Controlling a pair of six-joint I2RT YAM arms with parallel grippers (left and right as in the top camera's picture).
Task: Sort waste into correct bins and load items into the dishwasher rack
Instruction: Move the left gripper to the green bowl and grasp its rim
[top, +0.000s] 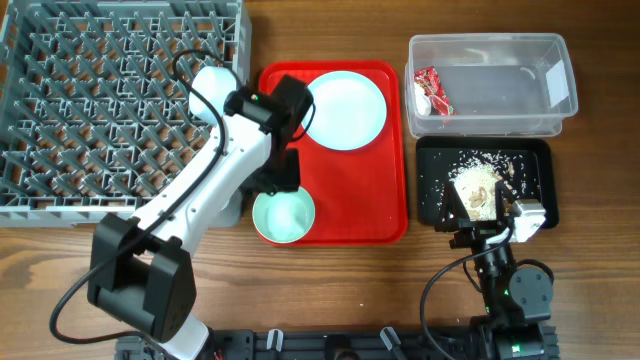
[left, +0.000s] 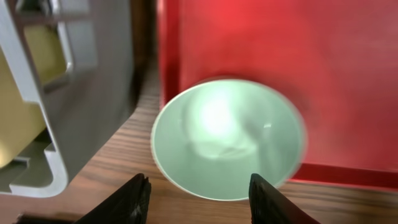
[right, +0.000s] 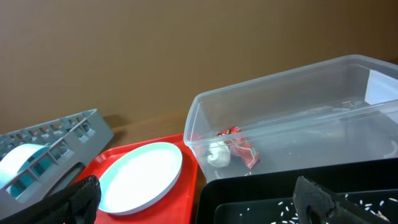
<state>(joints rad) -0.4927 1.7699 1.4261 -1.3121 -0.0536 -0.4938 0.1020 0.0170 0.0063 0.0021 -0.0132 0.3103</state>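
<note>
Green bowl (left: 227, 140), at the red tray's (top: 355, 190) near-left corner, sits just ahead of the left gripper (left: 198, 180), jaws apart, empty.

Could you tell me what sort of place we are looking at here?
Probably a tabletop mock-up of a dish-clearing station: a grey dishwasher rack, a red serving tray with a plate, and a clear tub and black tray holding sorted waste.

Overhead: fixed, straight down, far, whole table (top: 330, 290). Left wrist: very close, tilted down at green bowl (left: 227, 137), shared with overhead. Right wrist: low, near-level, facing across clear tub (right: 298, 106) and plate (right: 140, 175); both shared with overhead.
</note>
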